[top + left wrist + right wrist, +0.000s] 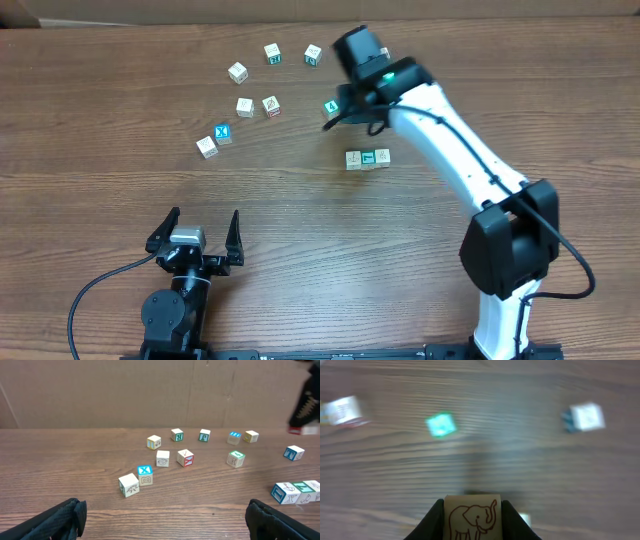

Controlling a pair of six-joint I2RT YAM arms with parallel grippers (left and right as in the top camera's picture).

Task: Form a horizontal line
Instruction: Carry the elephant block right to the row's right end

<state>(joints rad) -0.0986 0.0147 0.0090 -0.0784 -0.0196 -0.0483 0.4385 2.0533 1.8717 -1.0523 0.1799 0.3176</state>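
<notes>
The horizontal line, three touching whitish letter cubes with a teal-green-faced one in the middle, is laid on the brown wood-grain worktop, right of centre. On its far side, a pale wooden cube with a brown elephant drawing is clamped between the narrowly parted fingers of the right gripper. It is seemingly lifted, though that view is blurred. The left gripper is held wide open and empty at the near left.

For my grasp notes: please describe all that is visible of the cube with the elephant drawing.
The elephant cube is a block, pale wood by its look; the facing side shows a brown outline elephant, upright. The right fingers clamp its left and right sides. It is held above the blurred table; the frame cuts off its lower edge.
</notes>
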